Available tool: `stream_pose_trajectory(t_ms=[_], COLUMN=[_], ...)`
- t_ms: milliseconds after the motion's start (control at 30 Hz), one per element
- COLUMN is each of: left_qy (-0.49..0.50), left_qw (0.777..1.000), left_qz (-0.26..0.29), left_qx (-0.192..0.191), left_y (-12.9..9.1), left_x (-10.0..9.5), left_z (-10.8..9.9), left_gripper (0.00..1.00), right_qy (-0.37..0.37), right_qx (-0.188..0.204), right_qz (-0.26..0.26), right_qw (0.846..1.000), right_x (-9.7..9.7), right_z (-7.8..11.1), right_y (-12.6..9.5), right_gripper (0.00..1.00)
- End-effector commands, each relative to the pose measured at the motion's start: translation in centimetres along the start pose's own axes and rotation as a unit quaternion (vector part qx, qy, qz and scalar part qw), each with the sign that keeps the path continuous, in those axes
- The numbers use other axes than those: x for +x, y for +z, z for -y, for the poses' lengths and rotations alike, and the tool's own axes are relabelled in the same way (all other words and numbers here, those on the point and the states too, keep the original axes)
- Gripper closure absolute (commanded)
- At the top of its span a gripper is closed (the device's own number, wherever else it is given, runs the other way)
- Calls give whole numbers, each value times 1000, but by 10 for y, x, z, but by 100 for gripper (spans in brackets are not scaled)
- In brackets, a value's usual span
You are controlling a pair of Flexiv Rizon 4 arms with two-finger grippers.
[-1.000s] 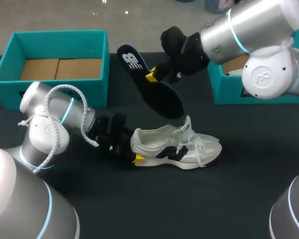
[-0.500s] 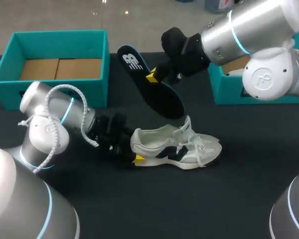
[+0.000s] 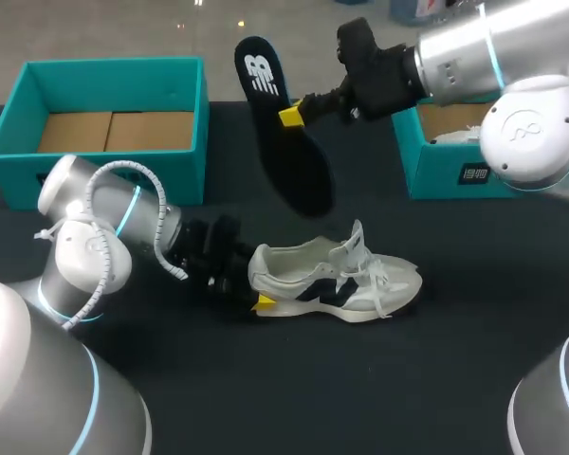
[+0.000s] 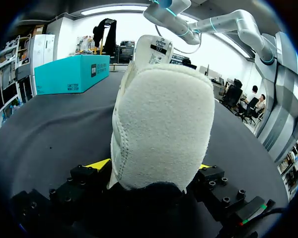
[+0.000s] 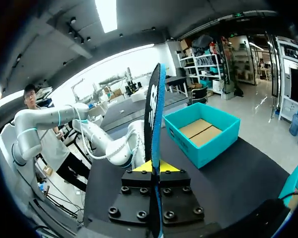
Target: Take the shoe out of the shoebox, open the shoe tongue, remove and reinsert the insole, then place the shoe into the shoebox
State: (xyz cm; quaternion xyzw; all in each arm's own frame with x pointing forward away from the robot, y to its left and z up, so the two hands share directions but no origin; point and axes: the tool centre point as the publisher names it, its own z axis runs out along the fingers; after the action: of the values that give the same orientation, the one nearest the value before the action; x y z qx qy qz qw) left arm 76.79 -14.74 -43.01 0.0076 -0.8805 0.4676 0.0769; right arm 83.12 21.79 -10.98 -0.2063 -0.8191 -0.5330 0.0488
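one shoe (image 3: 337, 280) heel-first tight in the left gripper (image 3: 255, 284), one insole (image 3: 289, 156) tight in the right gripper (image 3: 290, 117), two teal boxes (image 3: 185, 166) (image 3: 450, 178)

Left arm (image 3: 85, 237): comes in low, wrist near level. Left gripper (image 3: 254, 282) points sideways, a finger on each side of the heel of the shoe (image 3: 360, 280), clamped.

Right arm (image 3: 493, 57): raised, reaching past the middle. Right gripper (image 3: 287, 116) held high, fingers pinched on the insole (image 3: 294, 161), which sticks out past the claw both ways.
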Motion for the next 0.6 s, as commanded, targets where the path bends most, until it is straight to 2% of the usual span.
stream_pose_trajectory(t_ms=[33,333,600], left_qy=[0,0,0], left_qw=[1000,1000,1000], left_qz=[0,0,0], left_qx=[-1,-1,-1], left_y=[1,1,1], left_x=[-1,-1,-1], left_z=[-2,-2,-2], left_gripper=[100,100,100], right_qy=[22,51,72], right_qx=[-38,-46,-56], right_qz=[-68,-99,-70], right_qw=[997,993,993], right_x=[1,15,24], right_z=[-1,-14,-15], right_y=[-15,-41,-71], right_gripper=[100,100,100])
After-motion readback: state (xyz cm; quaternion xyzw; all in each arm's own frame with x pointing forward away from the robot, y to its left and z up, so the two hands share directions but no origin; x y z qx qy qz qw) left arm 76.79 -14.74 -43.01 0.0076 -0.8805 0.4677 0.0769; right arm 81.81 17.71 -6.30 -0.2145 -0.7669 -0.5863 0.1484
